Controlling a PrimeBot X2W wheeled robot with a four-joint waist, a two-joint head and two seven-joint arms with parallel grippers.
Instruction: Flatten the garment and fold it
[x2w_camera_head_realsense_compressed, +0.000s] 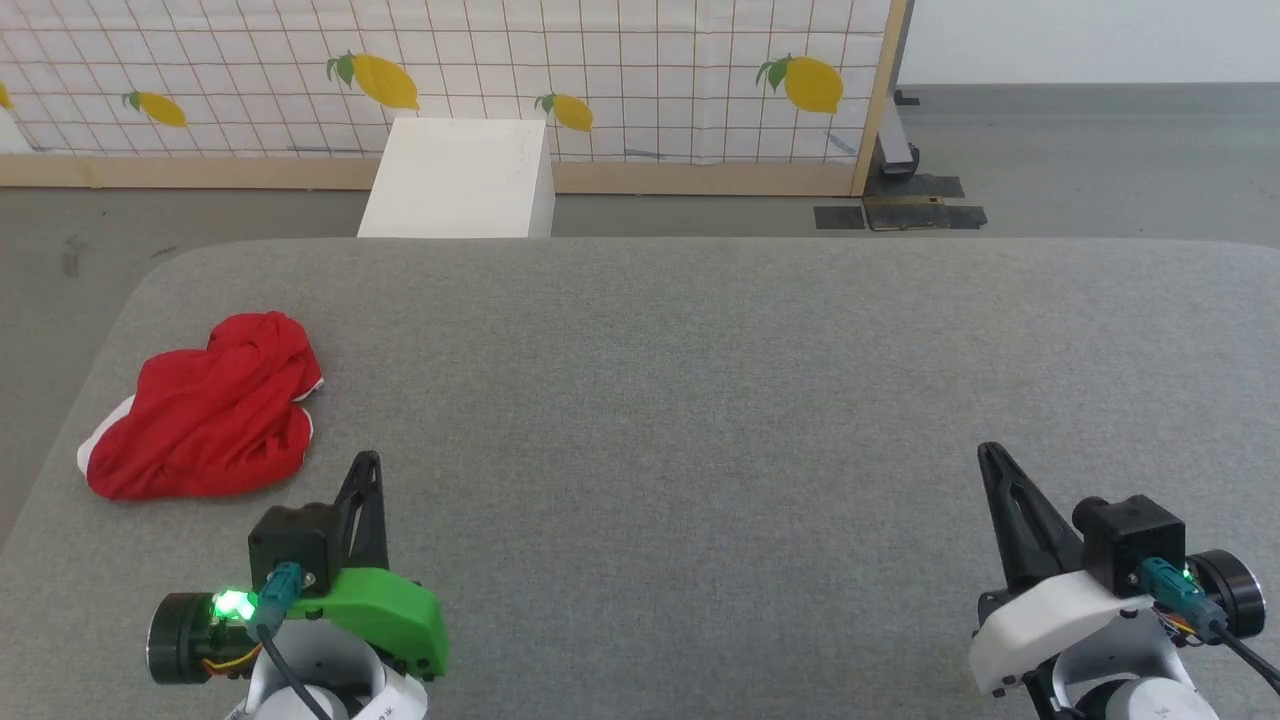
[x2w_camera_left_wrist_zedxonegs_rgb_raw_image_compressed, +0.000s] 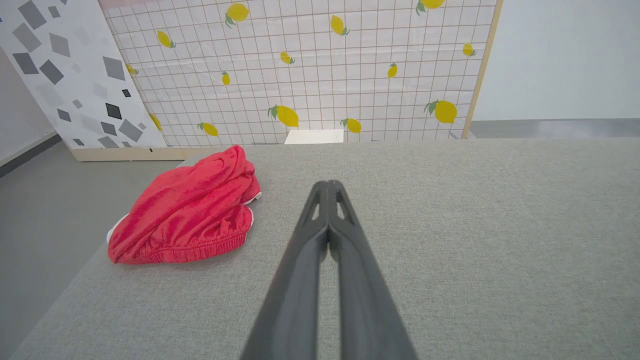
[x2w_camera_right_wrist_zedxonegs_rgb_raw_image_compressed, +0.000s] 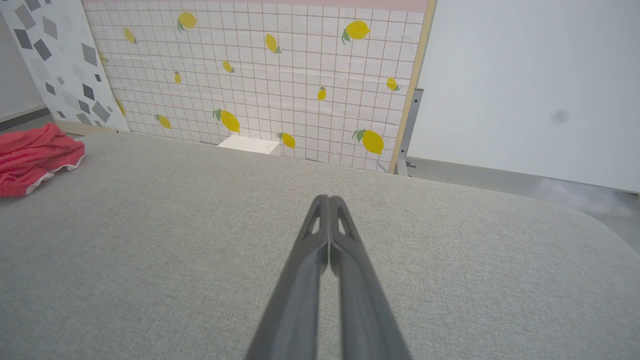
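Both pincers are clenched on nothing, fingers pressed together. Left pincer (x2w_camera_head_realsense_compressed: 367, 462) sits low at the near edge of the grey pad (x2w_camera_head_realsense_compressed: 700, 380), and right pincer (x2w_camera_head_realsense_compressed: 992, 455) mirrors it far across. This looks like a rest pose, with work not yet begun. The shorts (x2w_camera_head_realsense_compressed: 205, 405) lie crumpled by the pad's left edge, near the left pincer and well apart from the right, so the left arm seems the likelier first reach.

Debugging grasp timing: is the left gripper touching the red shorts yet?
Apart. Left wrist view shows the left gripper, fingers shut, with a strip of bare gray surface between it and the garment.
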